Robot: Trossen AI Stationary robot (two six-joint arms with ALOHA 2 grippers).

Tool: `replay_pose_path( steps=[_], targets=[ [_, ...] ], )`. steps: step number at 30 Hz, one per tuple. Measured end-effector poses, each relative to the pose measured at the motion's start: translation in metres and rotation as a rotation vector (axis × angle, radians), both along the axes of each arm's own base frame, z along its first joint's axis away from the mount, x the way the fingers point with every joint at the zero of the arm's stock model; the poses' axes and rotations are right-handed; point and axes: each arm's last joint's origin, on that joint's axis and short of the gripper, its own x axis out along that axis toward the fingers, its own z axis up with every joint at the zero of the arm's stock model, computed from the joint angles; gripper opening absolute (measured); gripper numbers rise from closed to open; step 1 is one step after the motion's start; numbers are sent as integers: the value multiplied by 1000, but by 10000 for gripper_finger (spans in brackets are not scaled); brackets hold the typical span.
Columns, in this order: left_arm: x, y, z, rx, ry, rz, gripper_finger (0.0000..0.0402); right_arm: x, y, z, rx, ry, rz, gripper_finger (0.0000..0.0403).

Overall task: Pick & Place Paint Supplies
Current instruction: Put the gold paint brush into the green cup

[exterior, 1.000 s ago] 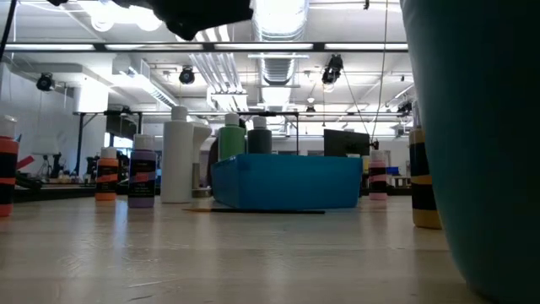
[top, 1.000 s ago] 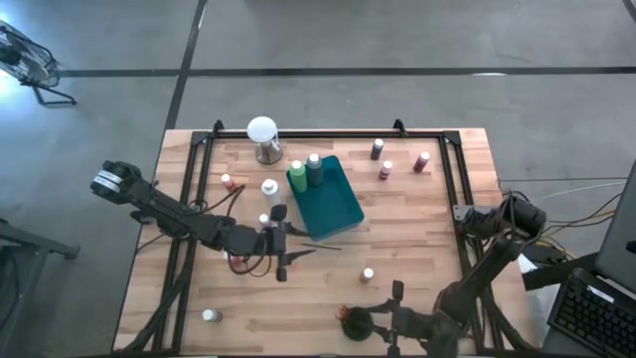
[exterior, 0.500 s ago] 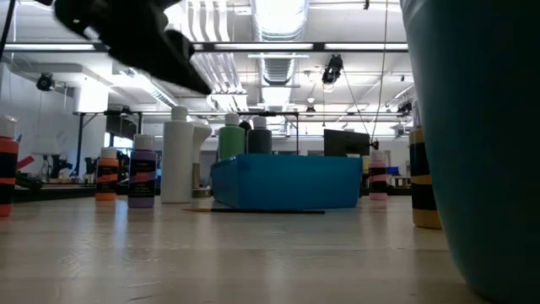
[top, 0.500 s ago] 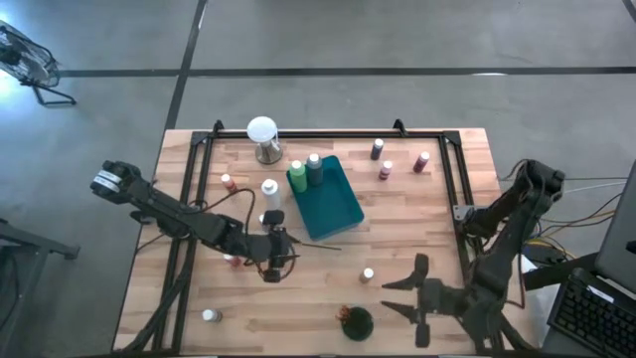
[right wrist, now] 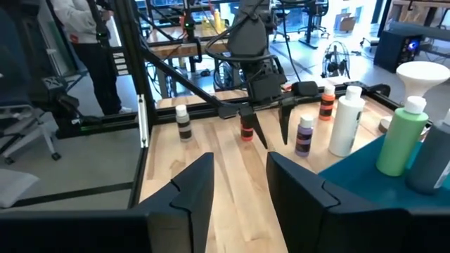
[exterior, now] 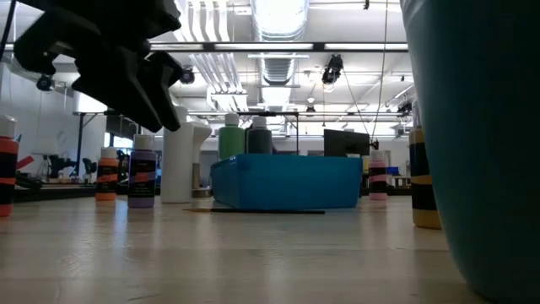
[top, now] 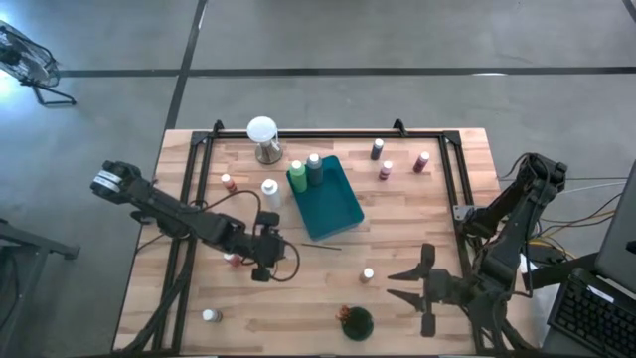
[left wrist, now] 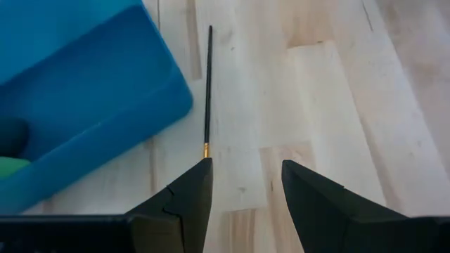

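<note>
Left gripper, hovering near the dark brush [left wrist: 208, 84], and right gripper [right wrist: 239, 183] show fingers apart, empty.

No readable text, labels or numbers — bottle labels illegible

Both jointed arms are matte black, each tool [top: 260, 261] ending in two tapered dark fingers [left wrist: 184, 200], with thin black cables.

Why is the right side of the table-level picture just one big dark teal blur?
In the low view, something dark teal stands right against the lens, out of focus and cut off by the frame. The teal tray farther back is sharp. Ceiling lights glare white. In the high view, the light is even, with soft shadows.
</note>
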Motion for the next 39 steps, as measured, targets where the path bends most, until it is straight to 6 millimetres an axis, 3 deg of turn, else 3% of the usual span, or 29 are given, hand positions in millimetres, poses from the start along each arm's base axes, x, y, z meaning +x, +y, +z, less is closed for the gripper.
replay_pose_path(
  steps=[5, 20, 32, 39],
  targets=[
    [5, 10, -6, 27, 36, -27, 177, 1, -1, 0, -21, 6, -2, 137],
    [34, 45, -54, -71, 213, -53, 177, 2, -9, -4, -68, 48, -27, 171],
    [43, 56, -71, -134, 247, -17, 176, 3, -11, -5, -73, 55, -34, 141],
    [44, 61, -72, -174, 251, 5, 151, 5, -14, -5, -76, 55, -47, 123]
  ],
)
